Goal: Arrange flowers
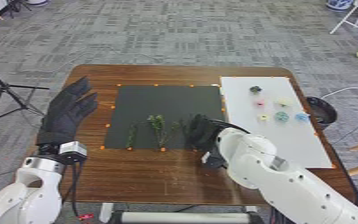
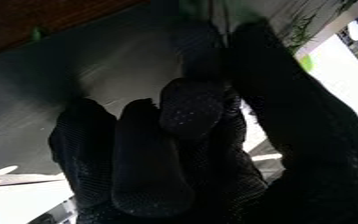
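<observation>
- Plainly, the green sprigs (image 1: 156,121) lie on the black mat (image 1: 144,102), on the half nearer the robot, their leafy tops pointing away from it; one slim sprig (image 1: 131,136) lies to the left of the fuller ones.
- In the right wrist view we see thin stems and blurred greenery just by the black glove.
- The right robot hand (image 1: 204,131) is low over the mat's right part, just beside the sprigs. It is nearly closed, but we cannot tell whether it has hold of a stem.
- Right of the mat, on the white board (image 1: 286,145), we find small flower heads, loosely grouped on its farther part: a dark one (image 1: 255,89) farthest off, then a pink one (image 1: 260,103) and a cream one (image 1: 284,101), and nearer us a yellow one (image 1: 264,117), a teal one (image 1: 282,116) and a light blue one (image 1: 302,117).
- The left robot hand (image 1: 62,117) is at the left edge of the surface (image 1: 149,175), well apart from the sprigs, fingers stretched out straight and holding nothing.
- Orange marks run along the edges of the mat.
- Beyond the surface, we see a round black container (image 1: 324,111) by its right edge and a black tripod (image 1: 8,87) on the grey floor (image 1: 175,35) to the left.
</observation>
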`<action>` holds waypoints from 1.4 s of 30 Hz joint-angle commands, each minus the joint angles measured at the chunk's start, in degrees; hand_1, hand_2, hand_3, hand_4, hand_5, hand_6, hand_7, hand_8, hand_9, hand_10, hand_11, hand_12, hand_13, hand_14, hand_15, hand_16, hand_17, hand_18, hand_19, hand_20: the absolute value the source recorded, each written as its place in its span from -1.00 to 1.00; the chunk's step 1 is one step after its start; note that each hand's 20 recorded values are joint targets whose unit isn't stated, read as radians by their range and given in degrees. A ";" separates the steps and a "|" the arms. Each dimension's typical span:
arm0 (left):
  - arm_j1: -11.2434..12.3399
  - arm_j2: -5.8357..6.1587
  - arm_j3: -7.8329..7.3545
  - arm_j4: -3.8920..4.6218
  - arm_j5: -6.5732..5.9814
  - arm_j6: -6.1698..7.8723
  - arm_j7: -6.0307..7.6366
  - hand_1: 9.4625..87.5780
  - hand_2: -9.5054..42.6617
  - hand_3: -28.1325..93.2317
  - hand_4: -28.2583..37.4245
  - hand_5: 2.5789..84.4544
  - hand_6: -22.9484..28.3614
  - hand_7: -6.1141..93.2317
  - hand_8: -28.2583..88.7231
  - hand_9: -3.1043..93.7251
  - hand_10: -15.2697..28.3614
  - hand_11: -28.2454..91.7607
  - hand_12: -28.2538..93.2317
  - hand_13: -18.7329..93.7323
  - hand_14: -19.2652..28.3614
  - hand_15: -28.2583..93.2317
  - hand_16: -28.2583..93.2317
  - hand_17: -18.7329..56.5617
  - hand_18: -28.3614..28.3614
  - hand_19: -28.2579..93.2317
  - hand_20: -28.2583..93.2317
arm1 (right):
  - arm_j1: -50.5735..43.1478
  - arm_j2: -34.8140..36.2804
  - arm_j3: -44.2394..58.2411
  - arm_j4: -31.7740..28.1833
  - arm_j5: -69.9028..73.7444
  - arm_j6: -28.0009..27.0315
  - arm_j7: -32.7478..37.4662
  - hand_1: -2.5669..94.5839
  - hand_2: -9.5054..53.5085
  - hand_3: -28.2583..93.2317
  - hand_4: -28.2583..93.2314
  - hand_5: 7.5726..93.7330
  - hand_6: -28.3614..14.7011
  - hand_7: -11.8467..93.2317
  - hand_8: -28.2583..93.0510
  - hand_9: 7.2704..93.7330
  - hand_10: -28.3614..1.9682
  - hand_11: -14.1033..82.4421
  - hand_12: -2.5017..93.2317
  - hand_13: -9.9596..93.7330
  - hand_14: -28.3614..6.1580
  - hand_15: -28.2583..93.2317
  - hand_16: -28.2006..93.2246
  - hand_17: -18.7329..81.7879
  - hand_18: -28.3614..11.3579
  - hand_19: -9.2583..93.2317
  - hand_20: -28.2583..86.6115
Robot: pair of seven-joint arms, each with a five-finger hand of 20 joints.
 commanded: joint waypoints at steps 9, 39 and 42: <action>0.81 -0.19 -0.22 -0.35 -0.51 0.42 0.56 -0.50 -0.89 0.56 -0.82 -0.41 0.03 -0.49 -0.67 -0.57 0.23 -0.18 -0.22 -0.40 0.45 -0.13 -0.48 -0.72 0.62 0.08 -0.36 | -0.77 0.89 -0.22 -0.21 0.26 1.75 0.17 -0.37 -1.00 0.68 -0.90 0.44 0.19 0.23 -0.72 0.72 0.29 0.53 0.08 0.77 0.37 0.82 0.19 0.49 -0.52 1.00 0.74; 3.52 0.04 -1.26 -1.41 -0.80 1.78 1.43 -0.50 -0.91 0.56 -0.82 -0.42 0.01 -0.49 -0.67 -0.57 0.20 -0.19 -0.21 -0.39 0.42 -0.14 -0.48 -0.71 0.61 0.08 -0.37 | -1.04 28.29 11.73 -0.06 -13.40 9.30 -3.82 -0.32 -1.00 0.78 -1.00 -0.14 0.07 -0.25 -0.70 -0.03 0.05 -0.16 -0.45 0.08 -0.13 0.71 -0.07 -0.13 -0.68 0.82 0.42; 3.60 0.10 -1.33 -1.40 -0.77 1.64 1.47 -0.50 -0.90 0.56 -0.82 -0.42 0.01 -0.49 -0.67 -0.57 0.20 -0.19 -0.22 -0.39 0.42 -0.14 -0.48 -0.71 0.61 0.08 -0.37 | -5.21 30.12 14.46 -1.15 -13.63 8.71 -7.25 -0.31 -1.00 0.75 -1.00 -0.14 0.09 -0.26 -0.70 -0.02 0.13 -0.20 -0.46 0.07 -0.12 0.71 -0.08 -0.16 -0.68 0.80 0.42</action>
